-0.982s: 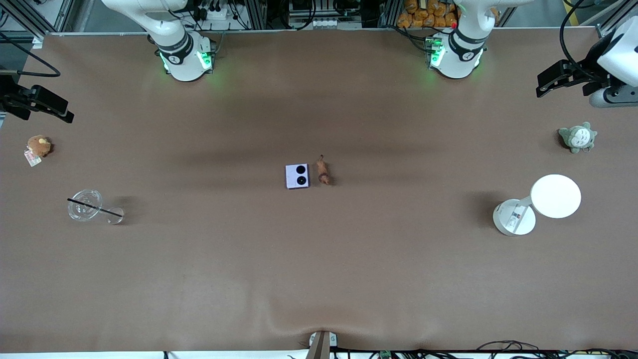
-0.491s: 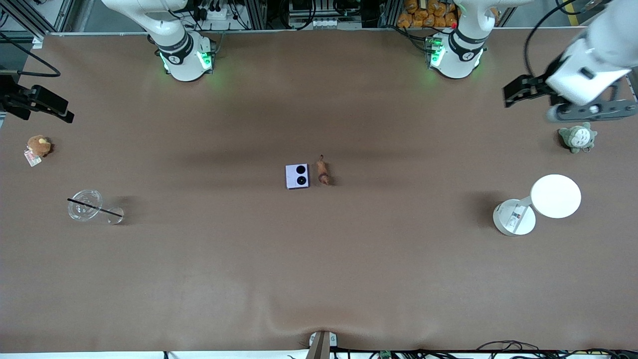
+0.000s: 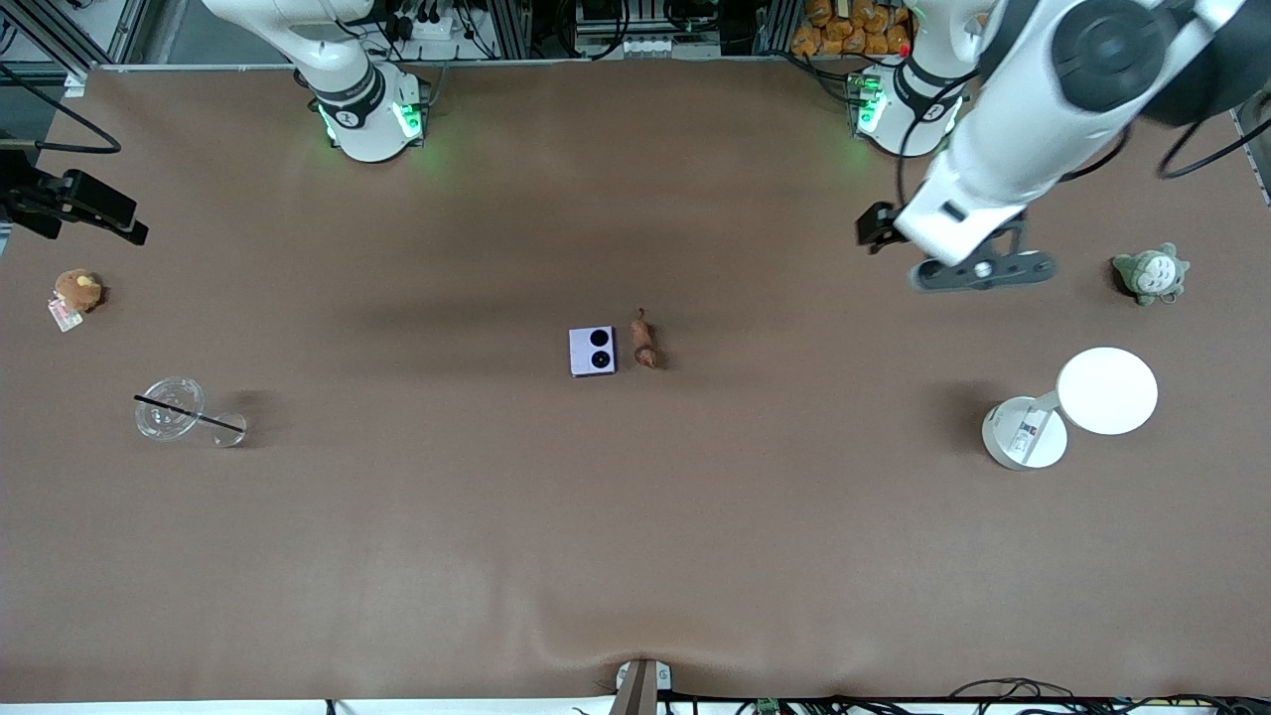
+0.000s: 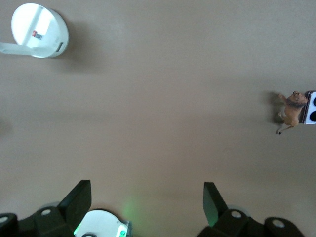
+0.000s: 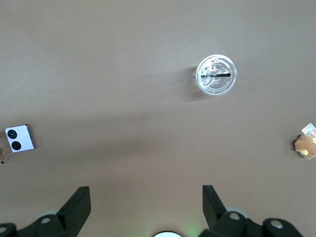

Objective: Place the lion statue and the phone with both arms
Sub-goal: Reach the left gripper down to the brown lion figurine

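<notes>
The phone (image 3: 592, 351), small, square and pale lavender with two black circles, lies flat at the table's middle. The reddish-brown lion statue (image 3: 644, 341) lies right beside it, toward the left arm's end. My left gripper (image 3: 876, 226) hangs open and empty in the air over bare table, between its base and the lion. In the left wrist view the lion statue (image 4: 291, 109) and the phone (image 4: 311, 106) sit well clear of the open left gripper (image 4: 146, 197). My right gripper (image 3: 119, 223) waits open at the right arm's end of the table. Its wrist view has the phone (image 5: 19, 138) well away from the right gripper (image 5: 146, 200).
A clear cup with a black straw (image 3: 171, 412) and a brown plush (image 3: 76, 290) lie at the right arm's end. A grey-green plush (image 3: 1150, 273) and a white disc lamp (image 3: 1107, 390) on its round base (image 3: 1025, 433) stand at the left arm's end.
The left arm has swung in from its end of the table toward the middle, its gripper still open. The right arm, phone and lion have not moved.
</notes>
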Controlling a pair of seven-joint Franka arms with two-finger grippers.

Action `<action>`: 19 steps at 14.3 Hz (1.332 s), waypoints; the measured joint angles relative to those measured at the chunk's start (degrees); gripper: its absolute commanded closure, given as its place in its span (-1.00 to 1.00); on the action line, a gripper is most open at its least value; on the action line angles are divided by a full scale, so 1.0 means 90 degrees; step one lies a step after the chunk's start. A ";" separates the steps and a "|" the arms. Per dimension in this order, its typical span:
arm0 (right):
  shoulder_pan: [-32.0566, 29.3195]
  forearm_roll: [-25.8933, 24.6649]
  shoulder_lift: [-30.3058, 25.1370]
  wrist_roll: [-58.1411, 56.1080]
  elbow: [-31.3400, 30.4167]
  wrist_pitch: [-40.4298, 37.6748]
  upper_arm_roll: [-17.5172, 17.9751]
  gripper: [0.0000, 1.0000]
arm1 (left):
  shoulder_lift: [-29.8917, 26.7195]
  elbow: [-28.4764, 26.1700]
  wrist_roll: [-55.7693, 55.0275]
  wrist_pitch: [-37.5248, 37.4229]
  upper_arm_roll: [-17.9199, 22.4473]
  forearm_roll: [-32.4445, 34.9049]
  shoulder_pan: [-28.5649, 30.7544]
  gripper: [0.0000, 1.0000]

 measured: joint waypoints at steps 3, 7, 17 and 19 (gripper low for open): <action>0.0000 0.0000 0.0001 0.0000 0.0000 -0.0004 0.0002 -1.00 | 0.0241 -0.0085 -0.0269 0.0235 -0.0011 0.0179 -0.0372 -1.00; 0.0000 0.0000 0.0002 0.0000 0.0000 -0.0008 0.0003 -1.00 | 0.0736 -0.0108 -0.1303 0.0655 -0.0023 0.0269 -0.0985 -1.00; 0.0000 0.0000 0.0004 0.0000 0.0000 -0.0011 0.0003 -1.00 | 0.2276 -0.0116 -0.4170 0.2652 -0.0034 0.0825 -0.2462 -1.00; 0.0000 0.0000 0.0004 0.0000 0.0000 -0.0011 0.0003 -1.00 | 0.2586 -0.0098 -0.4789 0.3042 -0.0035 0.1096 -0.2643 -1.00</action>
